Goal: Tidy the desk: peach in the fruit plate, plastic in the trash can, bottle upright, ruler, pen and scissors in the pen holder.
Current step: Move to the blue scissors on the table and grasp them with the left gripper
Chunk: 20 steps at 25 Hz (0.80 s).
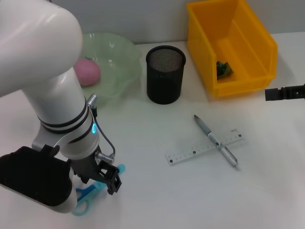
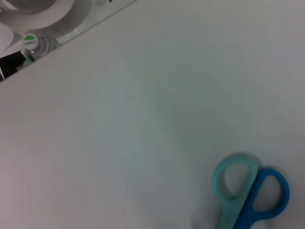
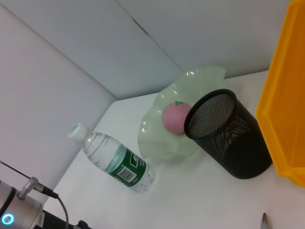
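Nearest, at the near left: scissors (image 1: 90, 192), flat on the desk (image 1: 157, 200), teal and blue handles showing, blades hidden under the left gripper (image 1: 108, 177). Left gripper low over them; part open. Right gripper (image 1: 285, 92) parked at the right edge, beside the bin (image 1: 228, 45); whether its fingers are open or closed, cannot tell.

Already placed: peach (image 1: 86, 72) in the plate (image 1: 114, 57), far left; green plastic (image 1: 223, 69) in the bin. Bottle (image 3: 114, 160) upright, left of the plate, seen only in the right wrist view. Pen (image 1: 216, 140) lying across the ruler (image 1: 205, 149), mid-right, not yet stowed. Holder (image 1: 165, 74) upright between plate and bin, mouth open.

Step in hand, by judgement: picking up the scissors. Best done by centring over the pivot or blades rather than the loops, closing squarely, lifting straight, then tipping blades-down into the holder.

Room: scissors well in from the near edge, so ample margin toward the robot; open desk between scissors and holder, plate rim just left of that path.
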Each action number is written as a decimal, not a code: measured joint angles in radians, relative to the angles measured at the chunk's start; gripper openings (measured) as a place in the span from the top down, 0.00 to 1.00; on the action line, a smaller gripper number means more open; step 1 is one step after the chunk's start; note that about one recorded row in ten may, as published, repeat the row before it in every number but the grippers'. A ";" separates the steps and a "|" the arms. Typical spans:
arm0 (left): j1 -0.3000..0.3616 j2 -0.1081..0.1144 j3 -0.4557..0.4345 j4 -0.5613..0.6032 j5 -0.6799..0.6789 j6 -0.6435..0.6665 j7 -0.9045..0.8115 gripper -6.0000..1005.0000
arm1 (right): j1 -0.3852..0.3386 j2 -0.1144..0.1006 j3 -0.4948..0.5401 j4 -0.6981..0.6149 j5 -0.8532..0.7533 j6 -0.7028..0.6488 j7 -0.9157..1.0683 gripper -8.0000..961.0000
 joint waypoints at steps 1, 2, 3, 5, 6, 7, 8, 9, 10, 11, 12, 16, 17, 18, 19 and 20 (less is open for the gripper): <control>-0.005 -0.002 0.001 -0.013 -0.003 -0.006 0.010 0.40 | 0.000 0.000 0.000 0.001 0.000 -0.001 0.000 0.24; -0.006 -0.002 0.002 -0.016 -0.004 -0.008 0.013 0.40 | 0.000 0.000 0.000 0.001 0.000 -0.001 0.000 0.24; -0.008 -0.003 0.003 -0.020 -0.007 -0.012 0.022 0.40 | -0.001 0.000 0.000 0.001 0.000 -0.001 0.000 0.24; -0.009 -0.003 0.003 -0.021 -0.009 -0.016 0.034 0.41 | -0.004 0.000 -0.001 0.001 0.000 -0.001 -0.001 0.24; -0.011 -0.003 0.003 -0.026 -0.012 -0.022 0.047 0.41 | -0.007 0.000 -0.001 0.001 0.000 0.002 -0.002 0.24; -0.011 -0.003 0.003 -0.026 -0.012 -0.022 0.047 0.41 | -0.007 0.000 -0.001 0.001 0.000 0.002 -0.002 0.24; -0.014 -0.003 0.003 -0.032 -0.012 -0.025 0.051 0.41 | -0.008 0.000 -0.001 0.001 0.000 0.002 -0.002 0.24; -0.019 -0.005 0.004 -0.039 -0.014 -0.030 0.053 0.42 | -0.009 0.001 -0.001 0.001 0.000 0.002 -0.002 0.24; -0.023 -0.006 0.004 -0.047 -0.013 -0.033 0.054 0.42 | -0.011 0.001 -0.001 0.001 0.000 0.001 -0.002 0.24; -0.030 -0.009 0.004 -0.062 -0.013 -0.040 0.054 0.42 | -0.014 0.001 -0.001 0.002 0.000 -0.001 -0.002 0.24; -0.030 -0.009 0.004 -0.062 -0.013 -0.040 0.054 0.42 | -0.014 0.001 -0.001 0.002 0.000 -0.001 -0.002 0.24; -0.043 -0.015 0.008 -0.095 -0.006 -0.061 0.055 0.43 | -0.016 0.003 -0.003 0.001 -0.001 -0.002 -0.005 0.24; -0.044 -0.015 0.011 -0.097 -0.005 -0.063 0.055 0.43 | -0.016 0.003 -0.003 0.001 -0.001 -0.002 -0.005 0.24; -0.044 -0.015 0.014 -0.099 -0.004 -0.066 0.055 0.44 | -0.016 0.003 -0.003 0.001 -0.001 -0.002 -0.006 0.24; -0.045 -0.015 0.016 -0.099 -0.004 -0.068 0.055 0.44 | -0.016 0.003 -0.004 0.001 -0.001 -0.002 -0.008 0.24; -0.045 -0.015 0.017 -0.099 -0.004 -0.071 0.055 0.44 | -0.016 0.003 -0.004 0.001 -0.001 -0.002 -0.009 0.24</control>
